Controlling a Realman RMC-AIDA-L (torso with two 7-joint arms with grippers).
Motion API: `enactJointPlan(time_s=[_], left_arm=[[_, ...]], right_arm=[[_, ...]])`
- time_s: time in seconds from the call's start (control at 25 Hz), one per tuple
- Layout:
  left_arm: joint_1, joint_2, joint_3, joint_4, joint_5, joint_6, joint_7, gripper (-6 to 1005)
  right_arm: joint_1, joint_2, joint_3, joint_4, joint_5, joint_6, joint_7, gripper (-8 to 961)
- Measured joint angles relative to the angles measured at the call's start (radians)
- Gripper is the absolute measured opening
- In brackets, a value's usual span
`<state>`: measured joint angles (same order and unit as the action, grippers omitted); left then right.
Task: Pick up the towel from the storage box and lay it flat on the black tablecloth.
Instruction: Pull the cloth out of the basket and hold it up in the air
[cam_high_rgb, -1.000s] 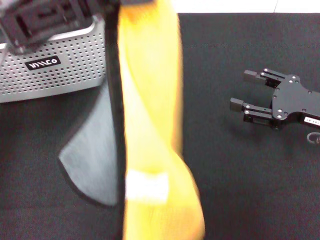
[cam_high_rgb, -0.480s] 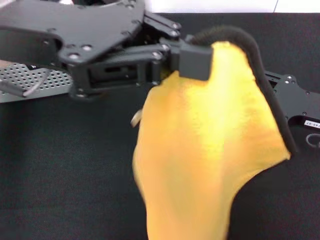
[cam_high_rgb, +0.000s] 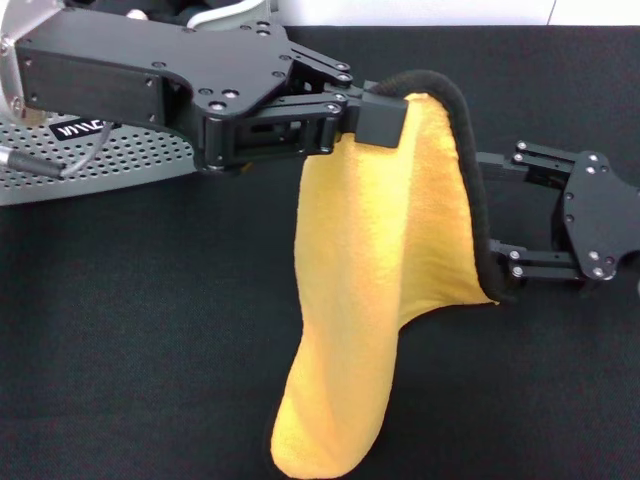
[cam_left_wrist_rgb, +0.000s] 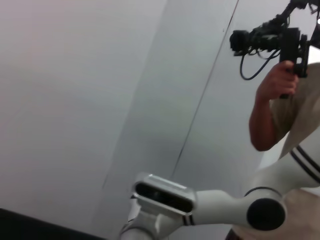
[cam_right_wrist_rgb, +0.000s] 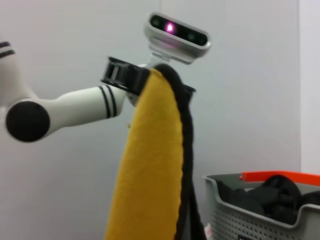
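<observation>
The storage box (cam_high_rgb: 95, 160) is sitting at far left on the black tablecloth (cam_high_rgb: 150, 350). Beside it, the left gripper (cam_high_rgb: 378, 118) is pinching the top edge of the towel (cam_high_rgb: 385, 270), which is hanging yellow side out, its lower end dangling above the tablecloth. At right, the right gripper (cam_high_rgb: 500, 210) is spreading its fingers wide around the towel's dark-edged side.

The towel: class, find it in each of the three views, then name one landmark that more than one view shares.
Head view: the towel hangs mid-picture from the left gripper, over the black tablecloth.
Left wrist view: not in it.
Right wrist view: the towel hangs centre, dark edging showing.
Shared landmark: the storage box, also in the right wrist view.
</observation>
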<state>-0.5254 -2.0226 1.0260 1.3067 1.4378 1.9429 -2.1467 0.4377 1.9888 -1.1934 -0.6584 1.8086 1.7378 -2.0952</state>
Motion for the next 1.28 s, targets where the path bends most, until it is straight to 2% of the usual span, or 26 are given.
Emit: enactJointPlan(time_s=[0.4, 0.96, 1.28], left_arm=[[-0.003, 0.0, -0.03, 0.023, 0.033, -0.002, 0.014, 45], [-0.006, 0.003, -0.031, 0.023, 0.046, -0.003, 0.017, 46], [-0.006, 0.001, -0.027, 0.045, 0.046, 0.001, 0.018, 46]], right_arm=[[-0.007, 0.001, -0.012, -0.044, -0.028, 0.033, 0.006, 753], [-0.08, 0.013, -0.014, -0.232, 0.017, 0.051, 0.032, 753], [-0.052, 0.006, -0.002, -0.182, 0.015, 0.029, 0.024, 752]])
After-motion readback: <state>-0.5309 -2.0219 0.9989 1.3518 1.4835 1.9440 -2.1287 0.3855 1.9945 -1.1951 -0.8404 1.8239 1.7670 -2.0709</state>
